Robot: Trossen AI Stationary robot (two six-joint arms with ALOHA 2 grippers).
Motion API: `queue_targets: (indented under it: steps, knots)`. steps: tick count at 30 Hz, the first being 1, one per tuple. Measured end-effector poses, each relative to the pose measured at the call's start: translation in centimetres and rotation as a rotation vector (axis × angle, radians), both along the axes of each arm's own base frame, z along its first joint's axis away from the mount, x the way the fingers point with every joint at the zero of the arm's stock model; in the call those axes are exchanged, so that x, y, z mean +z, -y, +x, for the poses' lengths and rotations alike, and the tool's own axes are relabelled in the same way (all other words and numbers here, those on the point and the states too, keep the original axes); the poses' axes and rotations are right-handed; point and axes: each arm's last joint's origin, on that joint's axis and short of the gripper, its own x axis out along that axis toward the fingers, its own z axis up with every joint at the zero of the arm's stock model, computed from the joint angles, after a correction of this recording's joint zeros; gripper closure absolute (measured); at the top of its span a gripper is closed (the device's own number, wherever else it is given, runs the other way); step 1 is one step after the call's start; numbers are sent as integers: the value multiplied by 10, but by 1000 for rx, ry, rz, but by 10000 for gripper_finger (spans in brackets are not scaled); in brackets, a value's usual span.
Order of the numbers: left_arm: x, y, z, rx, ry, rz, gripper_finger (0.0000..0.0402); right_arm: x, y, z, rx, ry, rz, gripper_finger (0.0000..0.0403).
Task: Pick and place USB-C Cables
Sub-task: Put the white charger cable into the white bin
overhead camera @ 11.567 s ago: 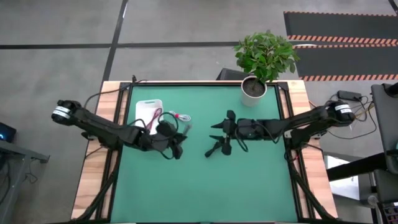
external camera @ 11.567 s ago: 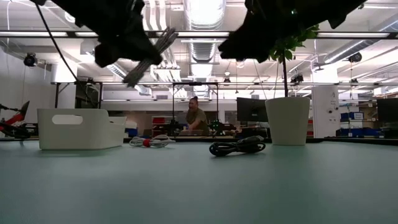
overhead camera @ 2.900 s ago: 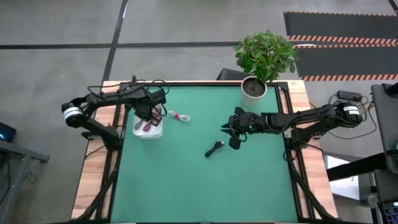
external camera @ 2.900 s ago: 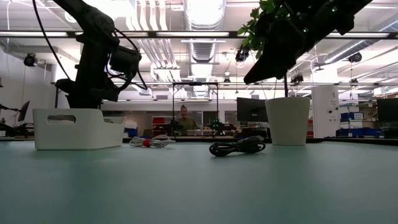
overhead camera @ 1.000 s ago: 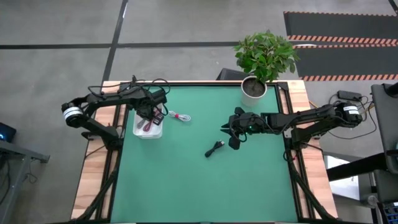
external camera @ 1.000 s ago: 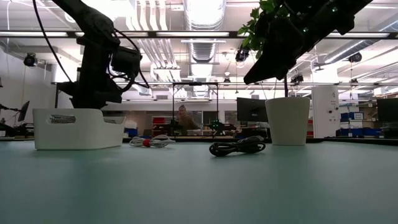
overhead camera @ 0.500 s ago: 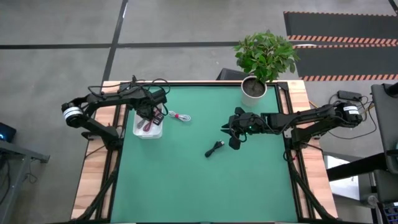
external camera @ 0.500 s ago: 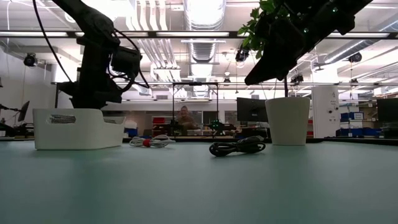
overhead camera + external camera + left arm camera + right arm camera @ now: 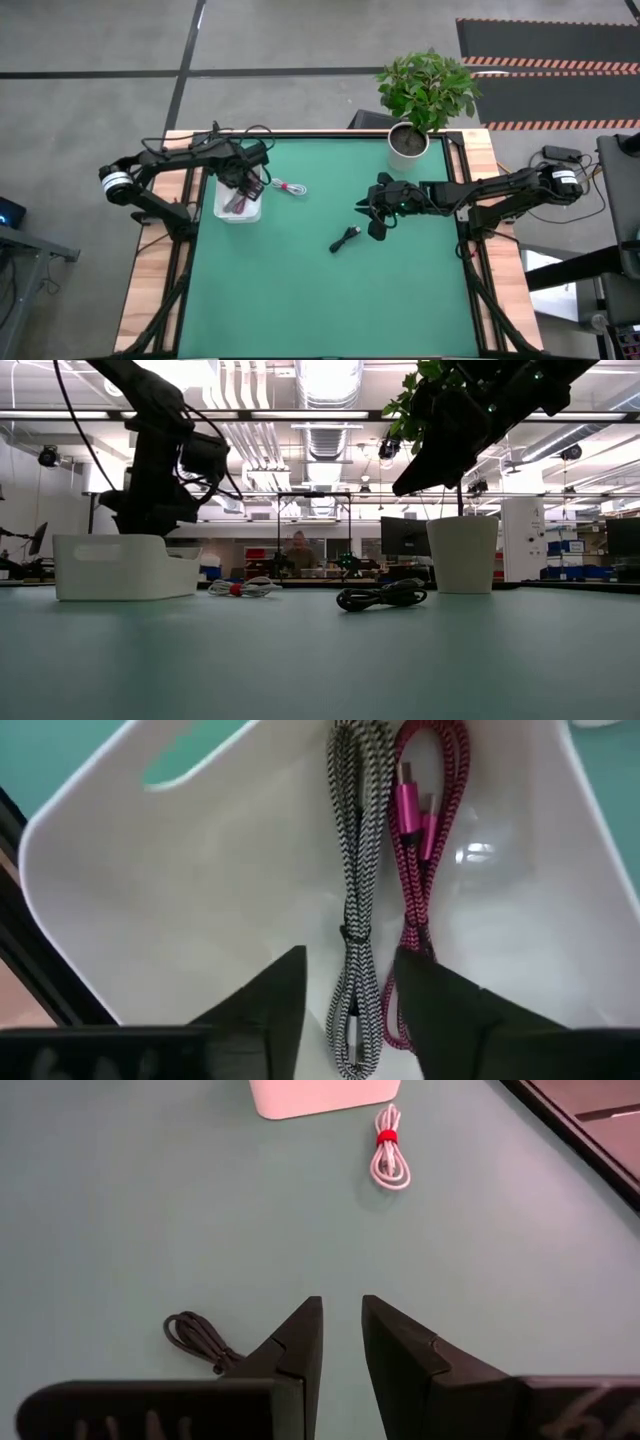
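From above, my left hand [image 9: 247, 180] hides much of the white tray [image 9: 228, 208]; the black cable [image 9: 346, 239] lies near my right hand [image 9: 373, 215]. Left wrist: fingers parted, empty, over grey cable [image 9: 352, 870] beside red cable [image 9: 425, 830]. Right wrist: fingers nearly closed, empty; white cable [image 9: 389, 1160] ahead.

1. You see a white tray [image 9: 200, 880] that looks like smooth, glossy plastic, with a bright highlight on its floor.
2. Your grey cable [image 9: 352, 900] has a woven, speckled braid; the red cable [image 9: 425, 850] beside it is braided too.
3. The white cable [image 9: 390, 1165] and black cable [image 9: 195, 1338] look smooth-jacketed.
4. The table top [image 9: 330, 290] is a matt green mat, edged in pale wood [image 9: 145, 290].
5. Your left gripper [image 9: 345, 1005] has matt dark fingers.
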Motion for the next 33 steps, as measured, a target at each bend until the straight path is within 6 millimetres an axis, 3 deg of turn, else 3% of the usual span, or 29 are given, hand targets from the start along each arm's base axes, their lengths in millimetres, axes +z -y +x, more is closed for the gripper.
queue_targets:
  steps: [7, 13, 23, 33]
  knots:
    - [16, -1, 8, -73, 46, 36, 240, 0, -13, 0, 2, 14, 88, 337]
    - [48, 13, 16, -183, 150, 122, 240, 0, -37, -1, 41, 18, 178, 337]
    - [109, 54, 32, -368, 584, 366, 240, 5, -73, 0, 110, 99, 306, 337]
    - [126, 101, 49, -586, 814, 397, 240, 4, -106, -9, 147, 70, 436, 337]
